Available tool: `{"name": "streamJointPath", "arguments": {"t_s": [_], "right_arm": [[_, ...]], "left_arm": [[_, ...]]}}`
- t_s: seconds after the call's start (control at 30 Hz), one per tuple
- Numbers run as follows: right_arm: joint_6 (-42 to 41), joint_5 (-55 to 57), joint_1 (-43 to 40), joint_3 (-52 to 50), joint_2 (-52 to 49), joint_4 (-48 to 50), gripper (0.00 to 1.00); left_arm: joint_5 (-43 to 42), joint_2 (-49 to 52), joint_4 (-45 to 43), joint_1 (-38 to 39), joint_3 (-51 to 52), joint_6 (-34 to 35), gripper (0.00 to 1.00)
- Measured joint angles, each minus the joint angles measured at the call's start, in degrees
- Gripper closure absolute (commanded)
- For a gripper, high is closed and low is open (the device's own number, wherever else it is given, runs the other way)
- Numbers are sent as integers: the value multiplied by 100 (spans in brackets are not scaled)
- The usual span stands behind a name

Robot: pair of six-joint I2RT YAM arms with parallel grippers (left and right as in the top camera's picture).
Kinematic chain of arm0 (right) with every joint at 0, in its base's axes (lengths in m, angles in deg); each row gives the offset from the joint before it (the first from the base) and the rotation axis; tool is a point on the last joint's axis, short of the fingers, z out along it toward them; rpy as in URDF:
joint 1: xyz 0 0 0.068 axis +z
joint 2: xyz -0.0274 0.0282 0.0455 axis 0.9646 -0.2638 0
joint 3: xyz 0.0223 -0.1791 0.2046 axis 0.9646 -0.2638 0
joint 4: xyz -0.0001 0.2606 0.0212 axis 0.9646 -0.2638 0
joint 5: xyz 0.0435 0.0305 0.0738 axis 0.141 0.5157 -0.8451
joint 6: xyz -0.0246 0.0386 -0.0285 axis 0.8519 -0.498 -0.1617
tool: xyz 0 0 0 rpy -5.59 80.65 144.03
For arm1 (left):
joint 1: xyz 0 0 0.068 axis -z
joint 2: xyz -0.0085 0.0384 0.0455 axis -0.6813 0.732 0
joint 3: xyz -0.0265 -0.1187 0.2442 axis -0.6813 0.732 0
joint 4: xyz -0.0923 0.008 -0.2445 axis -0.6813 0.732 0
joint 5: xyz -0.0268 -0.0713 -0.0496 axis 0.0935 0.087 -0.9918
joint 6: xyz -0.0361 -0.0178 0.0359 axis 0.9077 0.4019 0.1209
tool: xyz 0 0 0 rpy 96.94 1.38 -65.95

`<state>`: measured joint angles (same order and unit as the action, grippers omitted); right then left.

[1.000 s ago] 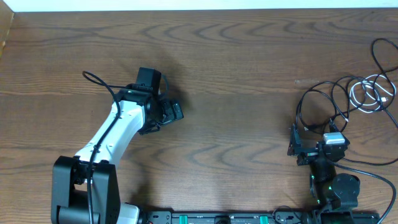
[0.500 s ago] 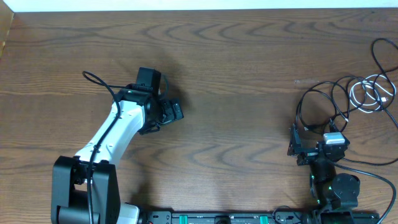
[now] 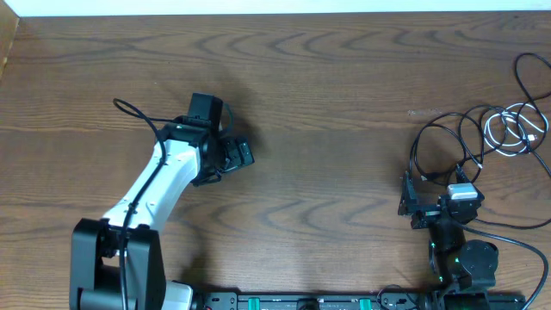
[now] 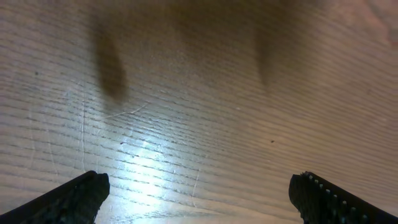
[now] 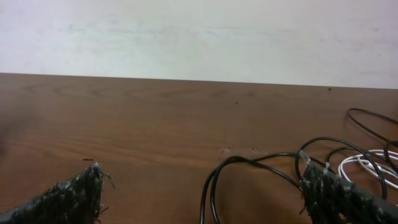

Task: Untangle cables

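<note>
Overhead, at the right edge of the worktop (image 3: pixel 327 103): cables (image 3: pixel 491 129), black loops and a white coil, tangled, just ahead of the right claw (image 3: pixel 411 205); left claw (image 3: pixel 234 155) well apart. Left wrist: claw released over bare worktop. Right wrist: claw released, black loops just beyond, seemingly poised for a first pick.

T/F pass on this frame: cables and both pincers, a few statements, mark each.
1. The white cable lies among black cables at the right end of the table. True.
2. The left pincer grips a black cable. False: it is open over bare wood, holding nothing.
3. The right pincer is shut. False: it is open and empty.
4. The cables lie nearer the right pincer than the left pincer. True.
</note>
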<state>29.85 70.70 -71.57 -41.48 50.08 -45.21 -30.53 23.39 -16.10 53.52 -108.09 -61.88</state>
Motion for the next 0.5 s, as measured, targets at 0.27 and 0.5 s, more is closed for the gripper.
{"name": "streamJointPath", "arguments": {"t_s": [0.27, 0.5], "right_arm": [[0, 0, 0, 0, 2, -2, 1], [2, 4, 0, 0, 2, -2, 1]], "left_arm": [[4, -1453, -2, 0, 9, 0, 2], [308, -3171, 267, 0, 9, -2, 2]]}}
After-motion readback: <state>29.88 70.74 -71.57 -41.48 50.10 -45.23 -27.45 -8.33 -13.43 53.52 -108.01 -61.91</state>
